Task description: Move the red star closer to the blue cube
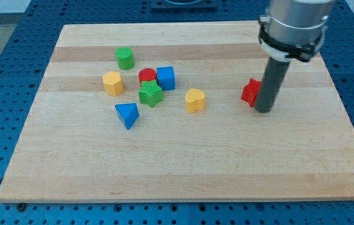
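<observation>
The red star (249, 92) lies on the wooden board at the view's right, partly hidden behind my rod. My tip (264, 110) rests on the board just to the star's right and slightly below it, touching or nearly touching it. The blue cube (166, 77) sits left of centre, well to the left of the star, beside a red cylinder (146, 76).
A green star (151, 94) sits just below the red cylinder and blue cube. A yellow heart (194, 100) lies between the cube and the red star. A green cylinder (125, 58), a yellow hexagon (112, 82) and a blue triangle (127, 115) lie at the left.
</observation>
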Controlling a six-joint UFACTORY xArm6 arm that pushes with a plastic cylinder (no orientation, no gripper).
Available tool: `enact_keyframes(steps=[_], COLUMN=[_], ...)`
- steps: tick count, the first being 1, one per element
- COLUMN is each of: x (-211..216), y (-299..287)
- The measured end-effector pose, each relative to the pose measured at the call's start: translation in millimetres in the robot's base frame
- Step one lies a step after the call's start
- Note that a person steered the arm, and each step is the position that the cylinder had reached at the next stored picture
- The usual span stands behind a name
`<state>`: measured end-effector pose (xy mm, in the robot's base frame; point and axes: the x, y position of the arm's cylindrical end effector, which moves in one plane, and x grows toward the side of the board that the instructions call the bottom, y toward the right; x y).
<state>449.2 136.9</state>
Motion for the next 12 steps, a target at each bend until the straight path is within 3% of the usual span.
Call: enact_keyframes(steps=[2,4,5,6,7,12], x=[-21,-56,-43,0,7,-77], y=[35,-10,-32,-14,-27,-103])
